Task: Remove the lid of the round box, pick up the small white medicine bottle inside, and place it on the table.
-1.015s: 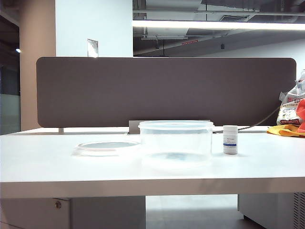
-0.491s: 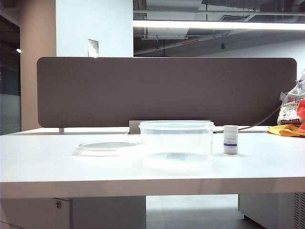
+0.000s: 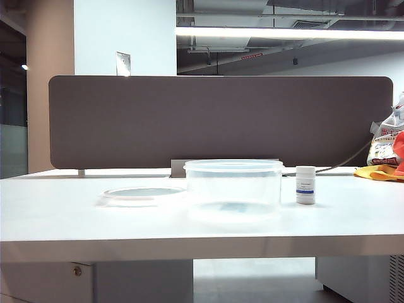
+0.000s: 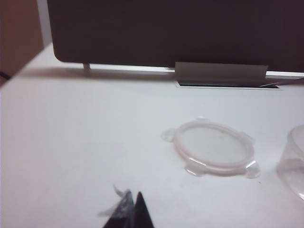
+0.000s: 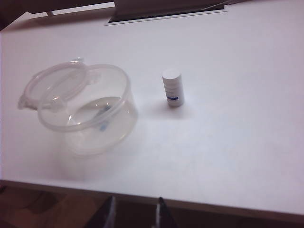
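Note:
The round box [image 3: 232, 189] stands uncovered mid-table; it also shows in the right wrist view [image 5: 88, 109] and, in part, in the left wrist view [image 4: 297, 156]. The lid [image 3: 142, 194] lies flat on the table [image 3: 63, 221] just left of the box, and the left wrist view has it too [image 4: 213, 148]. The small white medicine bottle [image 3: 305, 184] stands upright on the table right of the box [image 5: 173, 88]. My left gripper [image 4: 134, 202] is shut and empty, well short of the lid. My right gripper [image 5: 137, 202] is open and empty, back beyond the table's front edge. Neither arm shows in the exterior view.
A dark partition panel [image 3: 221, 120] closes the back of the table, with a grey cable flap [image 4: 221, 73] at its foot. Bags and an orange cloth [image 3: 388, 158] sit at the far right. The table's front edge [image 5: 213, 205] runs just ahead of my right gripper.

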Robot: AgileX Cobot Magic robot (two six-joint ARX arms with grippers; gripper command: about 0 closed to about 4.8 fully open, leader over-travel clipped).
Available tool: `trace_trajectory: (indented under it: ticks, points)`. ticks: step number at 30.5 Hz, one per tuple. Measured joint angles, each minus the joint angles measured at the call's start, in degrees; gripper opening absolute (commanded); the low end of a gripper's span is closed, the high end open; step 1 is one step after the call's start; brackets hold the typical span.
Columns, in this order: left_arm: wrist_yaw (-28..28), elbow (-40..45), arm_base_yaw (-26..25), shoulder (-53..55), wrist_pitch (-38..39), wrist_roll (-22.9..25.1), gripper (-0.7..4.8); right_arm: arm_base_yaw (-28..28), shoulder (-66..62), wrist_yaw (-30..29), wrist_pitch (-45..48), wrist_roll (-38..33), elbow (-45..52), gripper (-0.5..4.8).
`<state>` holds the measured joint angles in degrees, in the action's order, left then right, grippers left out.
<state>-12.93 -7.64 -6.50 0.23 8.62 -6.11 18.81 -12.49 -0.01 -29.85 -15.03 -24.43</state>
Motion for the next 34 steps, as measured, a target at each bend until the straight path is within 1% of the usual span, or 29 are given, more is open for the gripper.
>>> trace_trajectory:
  ticks: [4,10,12,17,34]
  points:
    - [0.00,3.58,0.74,-0.04,-3.76,-1.14,-0.05,0.00,0.48,0.22,0.04,0.00,-0.04,1.13]
    - [0.15,7.21,2.99,-0.04,-8.96,-1.27,-0.05,0.00,0.83,0.22,0.00,0.00,-0.04,1.13]
    - [1.11,7.23,3.74,-0.02,-9.33,-1.22,-0.05,0.00,0.83,0.22,0.00,0.00,-0.02,1.13]
    - [7.19,7.23,4.13,-0.04,-10.08,-1.27,-0.05,0.00,0.83,0.22,0.00,0.00,-0.02,1.13]
    - [7.56,7.23,4.13,-0.04,-10.10,-1.29,-0.05,0.00,0.85,0.22,0.00,0.13,-0.04,1.13]
